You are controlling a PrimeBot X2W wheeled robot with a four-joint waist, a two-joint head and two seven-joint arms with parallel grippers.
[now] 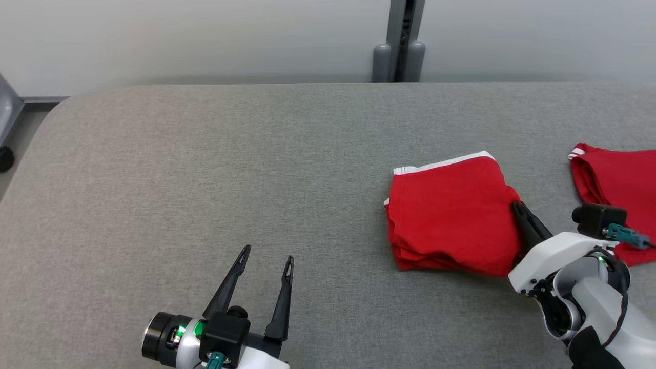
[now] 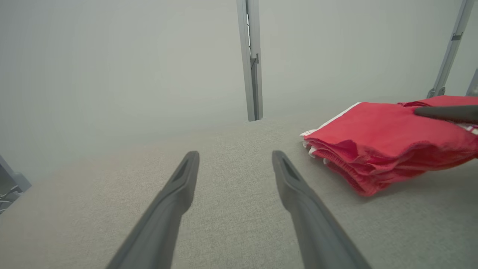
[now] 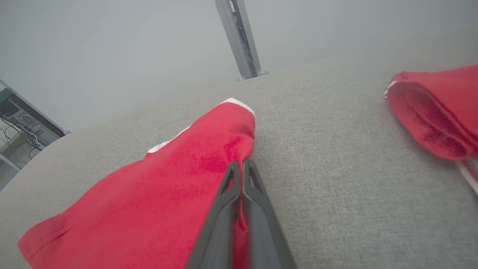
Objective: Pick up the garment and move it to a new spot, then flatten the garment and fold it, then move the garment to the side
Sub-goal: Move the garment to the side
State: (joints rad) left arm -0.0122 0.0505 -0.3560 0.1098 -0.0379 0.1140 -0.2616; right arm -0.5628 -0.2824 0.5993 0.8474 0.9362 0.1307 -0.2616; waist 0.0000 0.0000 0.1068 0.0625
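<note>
Nearest, at lower left, holds left fingers (image 1: 230, 284) spread wide and empty above the grey bench (image 1: 205, 179). Pinches the near right edge of the folded red garment (image 1: 451, 215), right of bench centre, with right fingers (image 1: 530, 225) clenched on the cloth. Leaves a second red piece (image 1: 620, 179) lying apart at far right.

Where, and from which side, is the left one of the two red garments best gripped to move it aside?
Grip the folded red garment at its right edge, coming low over the table from the robot's right. There the layers lie stacked, so one pinch probably takes all; the loose hems fan out on its left side. The right pincer is shut on that edge.
</note>
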